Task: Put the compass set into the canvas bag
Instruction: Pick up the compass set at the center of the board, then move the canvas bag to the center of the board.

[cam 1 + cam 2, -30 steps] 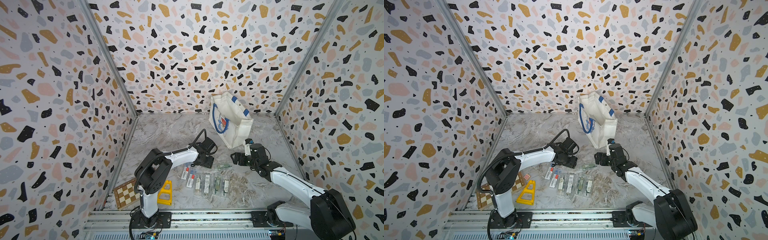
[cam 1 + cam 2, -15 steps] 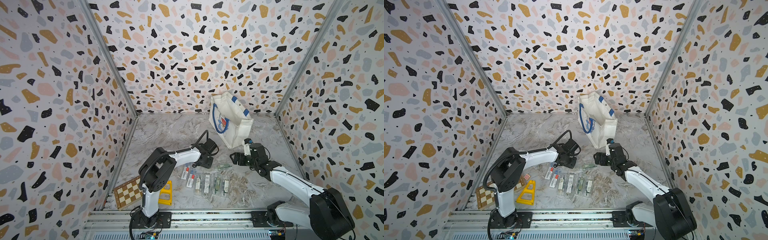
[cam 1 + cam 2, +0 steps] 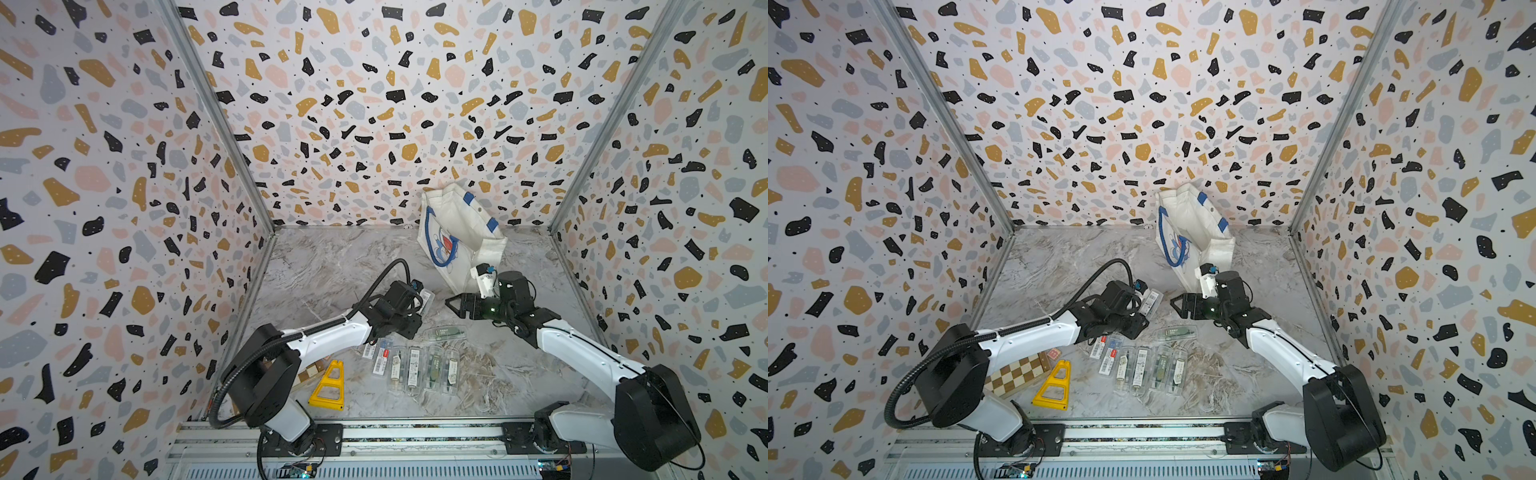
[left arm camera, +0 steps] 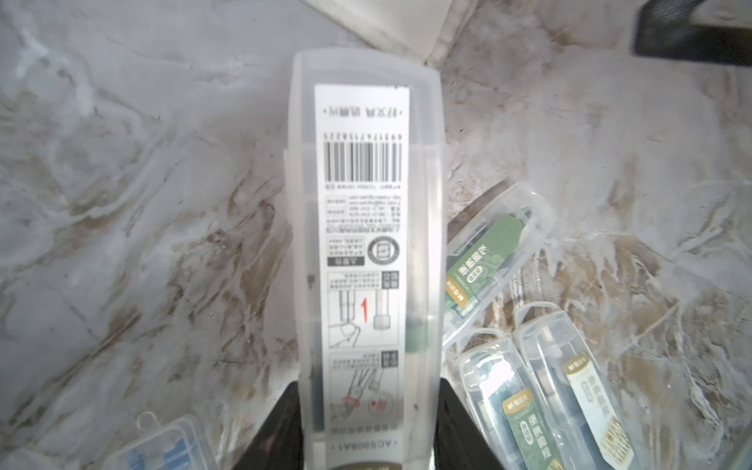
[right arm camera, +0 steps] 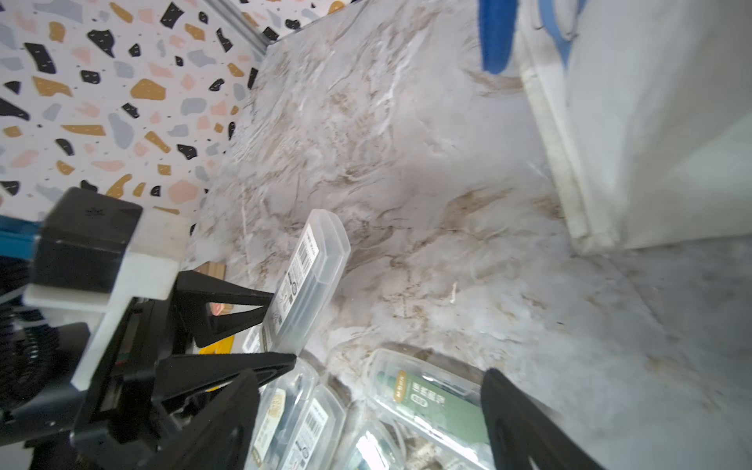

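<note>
Plainly, the left gripper [image 5: 283, 329] is clamped on one short end of a clear, long plastic compass set case with a white barcode label [image 4: 366, 244], pinching it across its narrow width. That hold seems chosen so most of the case sticks out ahead of the jaws and is free for the other gripper to take. Its long axis runs straight out from the gripper, with the free end aimed toward the bottom corner of the white boxy canvas bag with blue strap handles [image 3: 457, 232] and apparently tilted up off the grey marble-patterned tabletop [image 3: 332, 266]. The case is not yet in the bag, which stands near the back wall. The right gripper [image 3: 457, 306] hangs between the two with jaws spread and empty, probably ready to take the case from the left gripper. Further clear cases [image 3: 415, 365] lie in a row nearer the front.
</note>
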You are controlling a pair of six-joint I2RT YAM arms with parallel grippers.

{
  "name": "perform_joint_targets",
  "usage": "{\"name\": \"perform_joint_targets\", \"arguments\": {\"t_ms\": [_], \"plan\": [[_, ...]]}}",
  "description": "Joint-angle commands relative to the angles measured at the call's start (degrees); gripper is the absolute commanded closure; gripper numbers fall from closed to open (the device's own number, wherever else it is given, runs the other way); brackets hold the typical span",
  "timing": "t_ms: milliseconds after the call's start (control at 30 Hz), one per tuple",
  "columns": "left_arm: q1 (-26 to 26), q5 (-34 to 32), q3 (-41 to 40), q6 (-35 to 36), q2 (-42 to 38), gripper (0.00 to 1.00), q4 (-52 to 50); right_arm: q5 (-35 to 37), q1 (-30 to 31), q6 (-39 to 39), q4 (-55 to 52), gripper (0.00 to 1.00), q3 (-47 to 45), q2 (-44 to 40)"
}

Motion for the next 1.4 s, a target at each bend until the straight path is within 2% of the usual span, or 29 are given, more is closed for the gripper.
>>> {"name": "perform_joint_targets", "arguments": {"t_ms": [0, 167, 333, 500, 933, 1067, 1100, 1167, 1367], "plan": [[-0.53, 2.12, -1.19, 5.58, -2.36, 0.87, 4.52, -8.12, 1.47, -0.5, 0.54, 0.15, 4.28, 1.92], [-0.65, 3.6, -2.24, 6.36, -3.83, 0.88, 6.14, -13.58, 3.19, 0.58, 2.09, 0.19, 6.5, 6.24], [-0.73, 4.12, -2.27, 6.92, -4.29, 0.88, 6.16, -16.56, 3.14, 5.14, 7.04, 0.28, 6.75, 9.63], [-0.73, 3.56, -1.98, 7.48, -4.33, 0.89, 5.14, -16.38, 3.18, 6.68, 8.72, 0.4, 7.84, 11.61], [-0.73, 3.39, -1.62, 7.82, -4.2, 0.89, 4.87, -12.52, 3.18, 4.67, 5.8, 0.7, 9.93, 13.56], [-0.73, 3.41, -1.72, 7.65, -4.25, 0.88, 4.87, -11.48, 3.23, 3.87, 5.18, 0.77, 10.0, 13.35], [-0.73, 3.25, -1.72, 7.57, -4.25, 0.86, 4.79, -10.96, 3.26, 3.54, 4.83, 0.77, 10.08, 13.14], [-0.68, 3.12, -1.81, 7.33, -4.38, 0.74, 4.57, -9.52, 3.23, 2.88, 3.98, 0.8, 10.18, 12.54], [-0.73, 0.61, -2.09, 6.48, -6.51, 0.2, 3.25, -4.0, 3.31, 1.21, 0.26, 0.98, 11.72, 9.12]]}}
